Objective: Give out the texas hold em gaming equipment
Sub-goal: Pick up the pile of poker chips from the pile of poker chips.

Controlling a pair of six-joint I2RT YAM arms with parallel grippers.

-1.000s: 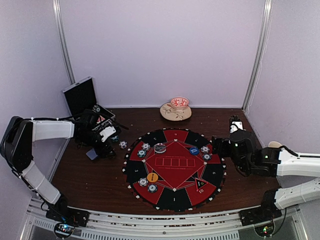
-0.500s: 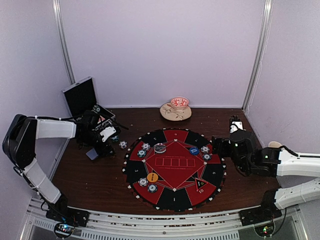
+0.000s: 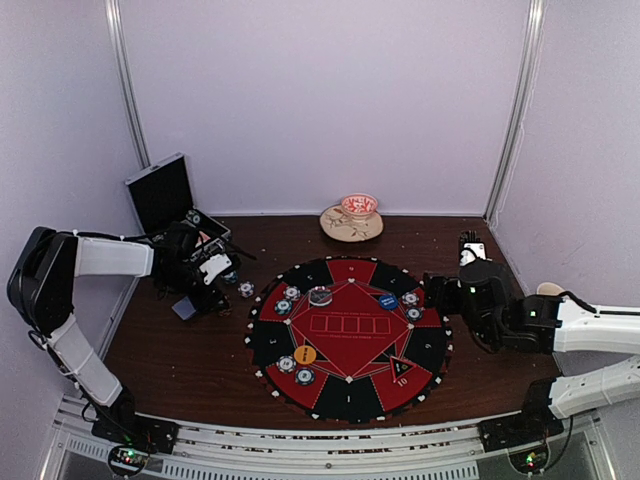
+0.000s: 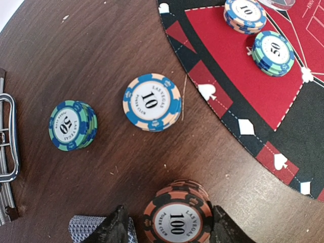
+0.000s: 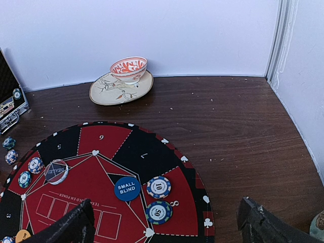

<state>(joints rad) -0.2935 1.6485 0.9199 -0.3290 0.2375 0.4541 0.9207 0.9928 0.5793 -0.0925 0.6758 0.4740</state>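
My left gripper (image 4: 169, 223) straddles the 100 chip stack (image 4: 177, 220) at the wrist view's bottom centre, on the desk (image 4: 101, 45). Its jaws are partly open, with a gap at one side, so nothing is clamped yet.

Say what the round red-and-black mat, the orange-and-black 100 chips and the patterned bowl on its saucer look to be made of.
Round red-and-black mat: likely felt or thin fabric; matt, flat, printed markings.
Orange-and-black 100 chips: probably moulded plastic or clay composite, with a smooth printed centre label.
Red-patterned white bowl and painted cream saucer: glazed ceramic, judging by their soft shine.
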